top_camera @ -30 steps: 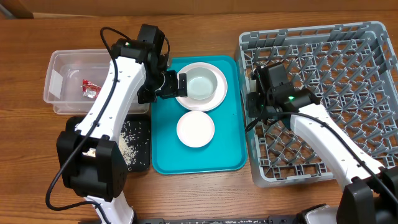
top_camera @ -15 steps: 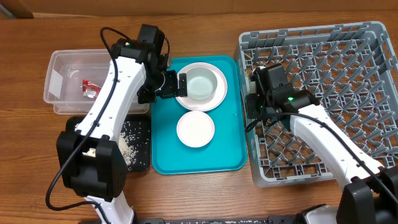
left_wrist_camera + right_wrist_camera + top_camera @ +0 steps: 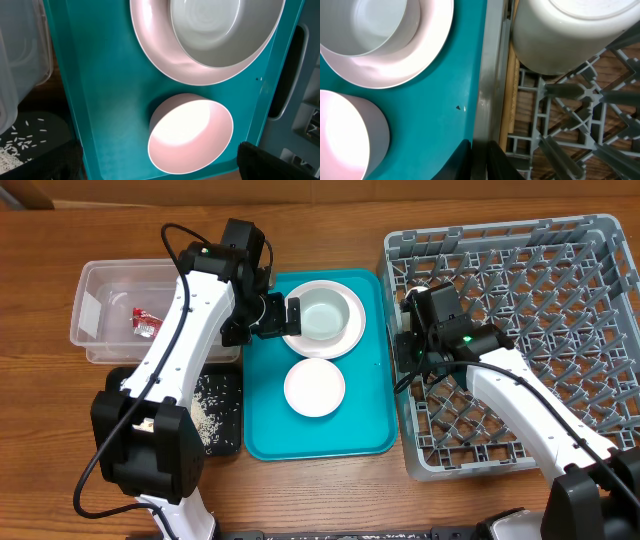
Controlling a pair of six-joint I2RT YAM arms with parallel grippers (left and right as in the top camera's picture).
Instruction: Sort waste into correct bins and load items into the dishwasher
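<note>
Overhead: the left hand (image 3: 282, 315) hovers spread wide and empty at the left rim of the big plate (image 3: 352, 340). The plate carries the bowl (image 3: 322, 313) on the teal tray (image 3: 370, 410), and the small bowl (image 3: 314, 387) lies beside it. A sachet (image 3: 145, 323) lies in the tub (image 3: 95, 290), and rice (image 3: 200, 420) in the black tray (image 3: 238, 410). The right hand (image 3: 404, 352) is at the left edge of the rack (image 3: 560, 270).

Left wrist: the plate and both bowls lie ungripped.

Right wrist: the cup (image 3: 565, 35) sits in the rack. The right hand is nearly closed.

A wooden table (image 3: 40, 430) with warm brown grain was seen from above, evenly lit. A pale patch (image 3: 20, 192) was cut off at its far left corner.
</note>
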